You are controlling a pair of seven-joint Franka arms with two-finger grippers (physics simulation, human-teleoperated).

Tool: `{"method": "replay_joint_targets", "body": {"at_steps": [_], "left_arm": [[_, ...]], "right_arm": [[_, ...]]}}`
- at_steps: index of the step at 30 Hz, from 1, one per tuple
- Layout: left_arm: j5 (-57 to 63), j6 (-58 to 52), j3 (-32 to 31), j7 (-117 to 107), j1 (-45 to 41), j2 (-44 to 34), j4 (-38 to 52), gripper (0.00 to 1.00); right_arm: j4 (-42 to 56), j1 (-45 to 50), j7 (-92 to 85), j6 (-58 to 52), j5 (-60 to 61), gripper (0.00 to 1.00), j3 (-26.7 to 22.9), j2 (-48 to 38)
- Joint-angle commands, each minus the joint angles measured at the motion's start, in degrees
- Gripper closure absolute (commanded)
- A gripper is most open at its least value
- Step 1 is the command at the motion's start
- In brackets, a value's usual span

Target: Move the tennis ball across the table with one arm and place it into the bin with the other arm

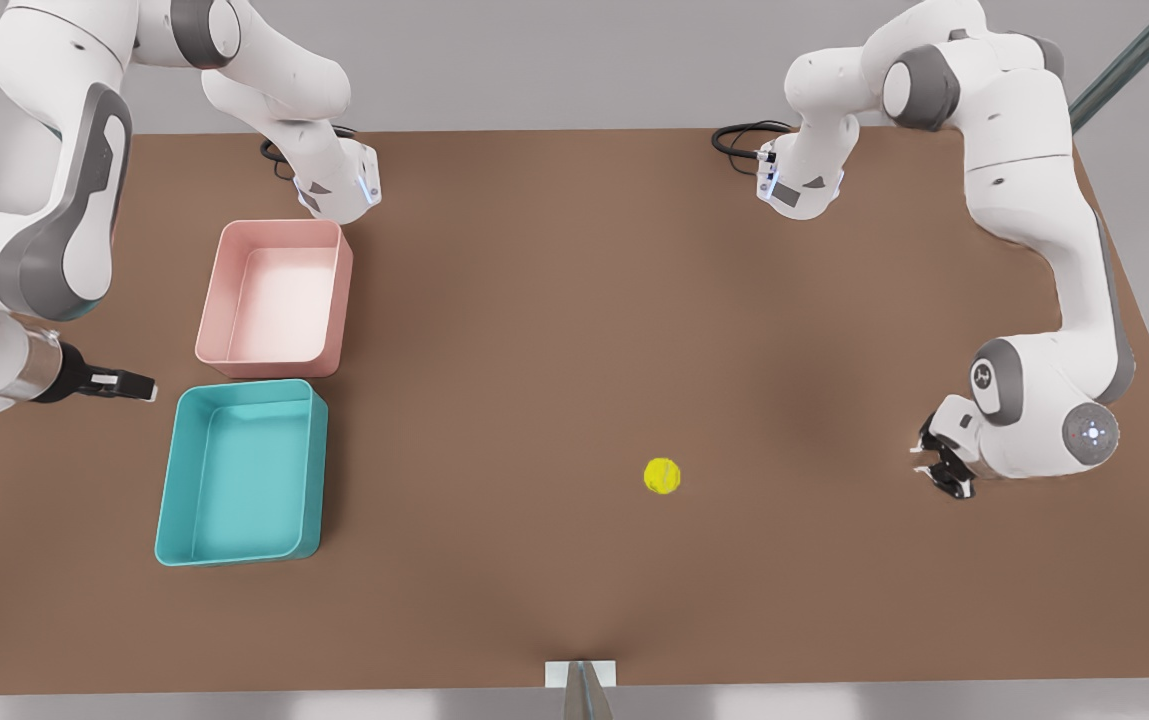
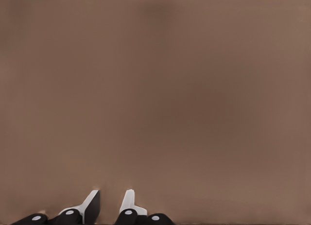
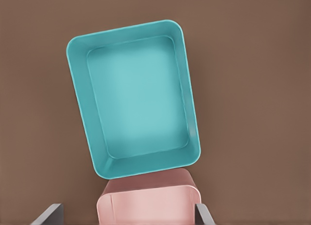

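2 Franka arms over 1 brown table [image 1: 554,330]. The arm on the front view's left bends down past the table's edge, its wrist horizontal, and the right gripper [image 1: 139,385] points sideways toward the bins; its wrist view looks down on both bins with fingers [image 3: 48,215] set wide apart at the frame's corners, so it's spread and holding nothing. The arm on the front view's right folds down from its base to a low elbow, and the left gripper [image 1: 934,470] sits low near the tabletop; in its wrist view [image 2: 110,205] the 2 fingertips [image 2: 90,205] stand apart with a narrow gap, nothing between them, bare brown table [image 2: 155,89] ahead. 2 bins: 1 teal bin [image 1: 174,470], nearer the camera, and 1 slightly smaller pink tray [image 1: 219,300] just behind it, near each other, both on the front view's left side. In the right wrist view the teal bin [image 3: 80,98] and pink tray [image 3: 146,203] overlap. 1 tennis ball [image 1: 662,476]: on the table, right of centre in the front view, between the teal bin and the left gripper, well apart from both, nearer the left gripper. No contact with either gripper.
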Motion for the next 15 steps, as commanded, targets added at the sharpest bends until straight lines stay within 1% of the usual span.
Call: {"method": "replay_joint_targets", "body": {"at_steps": [1,2,4,5,8,9,10,12,13,15], "left_arm": [[-3.70,-17.42,5.42,-73.01,-5.04,-9.69,-1.37,0.00],[-2.80,-19.62,6.82,-72.55,-5.31,-11.89,-1.37,0.00],[-2.80,-20.59,7.18,-75.35,-6.37,-12.08,-0.15,0.00],[-2.27,-24.28,6.83,-81.15,-8.57,-11.47,3.71,0.00],[-2.45,-24.64,6.39,-80.90,-8.65,-12.61,4.43,0.00],[-2.45,-26.13,5.78,-81.07,-8.65,-12.52,4.52,0.00],[-2.18,-26.49,4.46,-81.34,-8.83,-12.43,4.96,0.00],[-2.27,-26.49,3.93,-82.48,-9.27,-12.17,6.18,0.00],[-2.18,-26.57,4.02,-84.59,-9.18,-11.73,7.33,0.00],[-1.22,-26.49,4.02,-84.68,-9.36,-11.64,6.80,0.00]], "right_arm": [[0.26,0.06,0.17,-0.31,0.11,0.00,-0.01,0.19],[0.26,0.06,0.26,-0.31,0.11,0.00,-0.01,0.19],[0.26,-0.03,0.18,-0.31,0.11,0.00,-0.01,0.19],[0.26,-0.03,0.18,-0.31,0.11,0.00,-0.01,0.19],[0.35,-0.03,0.26,-0.13,0.28,0.00,-0.01,0.36],[3.15,0.14,0.88,0.48,2.21,0.00,-0.01,3.52],[5.62,0.93,0.79,4.25,3.53,0.00,0.43,7.57],[5.54,5.85,1.93,8.83,3.27,0.00,0.43,11.52],[5.54,8.58,6.41,11.11,3.01,0.00,0.52,13.28],[5.45,12.71,12.91,12.87,3.44,0.00,0.52,15.04]]}}
